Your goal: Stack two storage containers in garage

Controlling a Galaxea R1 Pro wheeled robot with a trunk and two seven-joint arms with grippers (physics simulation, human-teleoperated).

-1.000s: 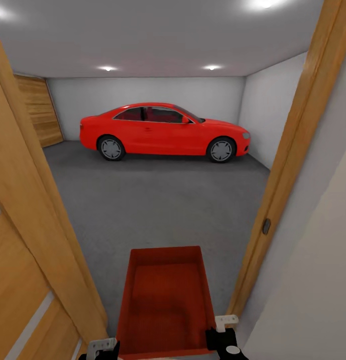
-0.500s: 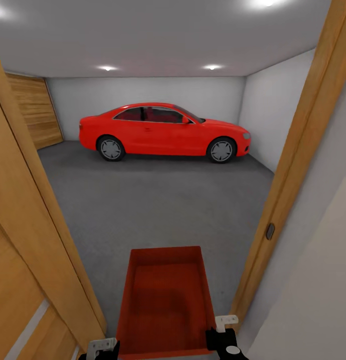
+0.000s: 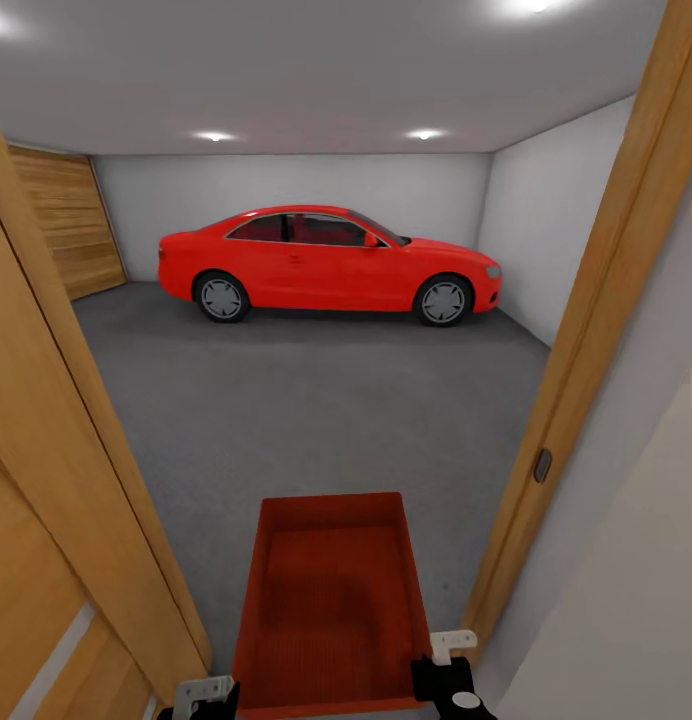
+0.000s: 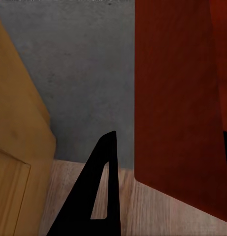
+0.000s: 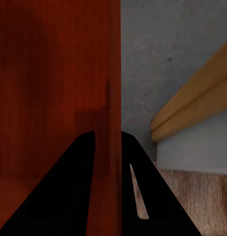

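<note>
Ahead, red-orange open-top storage container (image 3: 331, 605), thin plain walls, right end effector (image 5: 108, 147) clamped on its wall, left end effector (image 4: 111, 162) unclear.

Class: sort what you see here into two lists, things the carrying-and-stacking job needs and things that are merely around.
Job:
container, held by the right gripper
right gripper, clamped on its wall
left gripper at its other wall
garage floor

Merely around:
red car
door frame
plank door
</note>
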